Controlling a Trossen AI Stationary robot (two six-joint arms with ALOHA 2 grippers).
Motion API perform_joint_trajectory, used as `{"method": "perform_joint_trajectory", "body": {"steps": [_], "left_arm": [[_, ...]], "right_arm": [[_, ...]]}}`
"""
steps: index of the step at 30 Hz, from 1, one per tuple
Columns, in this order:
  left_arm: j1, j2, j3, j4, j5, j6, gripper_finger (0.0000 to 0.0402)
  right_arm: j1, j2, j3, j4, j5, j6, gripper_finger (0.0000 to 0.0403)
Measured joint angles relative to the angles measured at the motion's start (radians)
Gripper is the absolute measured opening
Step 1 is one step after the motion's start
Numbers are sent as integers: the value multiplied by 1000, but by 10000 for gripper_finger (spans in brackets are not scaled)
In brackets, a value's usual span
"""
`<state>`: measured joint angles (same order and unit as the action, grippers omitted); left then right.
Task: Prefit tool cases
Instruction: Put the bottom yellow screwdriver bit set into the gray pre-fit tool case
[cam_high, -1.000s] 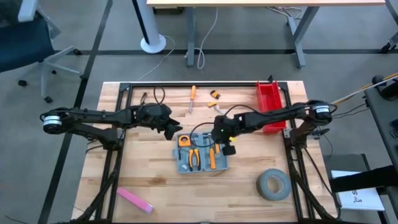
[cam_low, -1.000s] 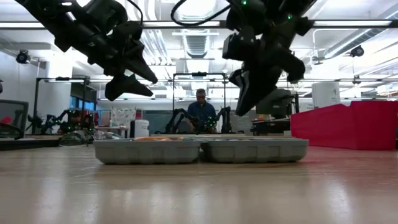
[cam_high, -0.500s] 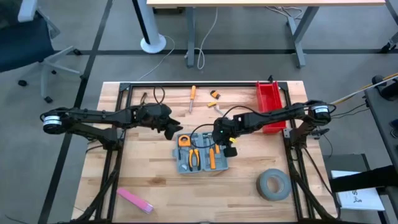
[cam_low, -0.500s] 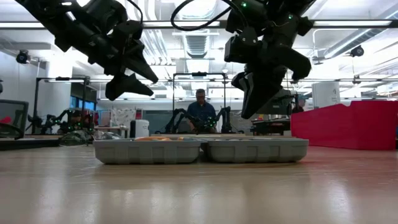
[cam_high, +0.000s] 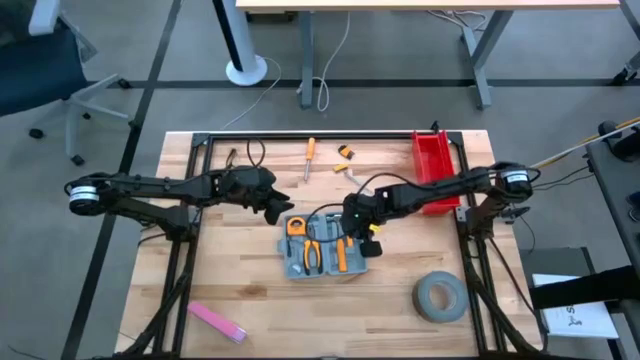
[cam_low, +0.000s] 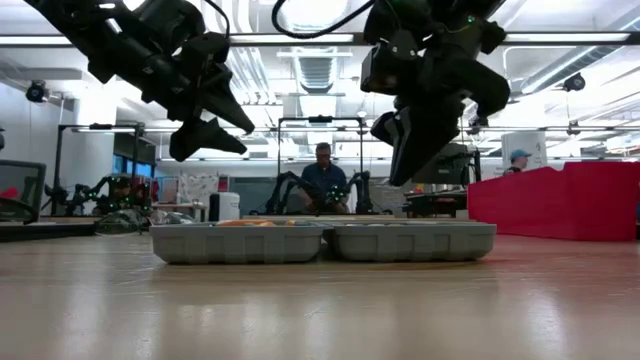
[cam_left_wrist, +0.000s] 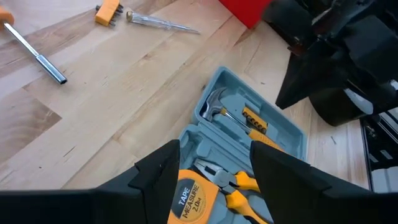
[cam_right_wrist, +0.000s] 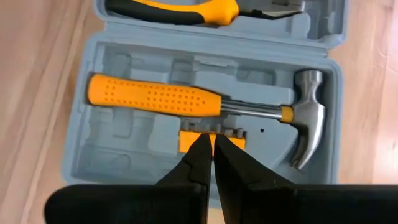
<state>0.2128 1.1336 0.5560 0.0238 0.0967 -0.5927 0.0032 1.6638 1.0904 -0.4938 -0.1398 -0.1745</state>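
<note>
Shifted toward the front, right end effector (cam_high: 365, 238), fingers nearly closed, hovers over left-right-lying tool case (cam_high: 322, 245).

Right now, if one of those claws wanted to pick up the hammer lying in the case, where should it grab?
Probably the hammer by its orange handle, mid-length, coming straight down from above. It lies flat in the tool case, so only its top shows, and the straight handle gives the fingers two even sides; the steel head is curved.
</note>
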Motion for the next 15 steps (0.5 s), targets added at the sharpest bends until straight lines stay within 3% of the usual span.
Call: {"method": "perform_joint_trajectory", "body": {"steps": [15], "left_arm": [[0,0,0,2,0,0,204]], "right_arm": [[1,57,0,10,1,8,0]]}}
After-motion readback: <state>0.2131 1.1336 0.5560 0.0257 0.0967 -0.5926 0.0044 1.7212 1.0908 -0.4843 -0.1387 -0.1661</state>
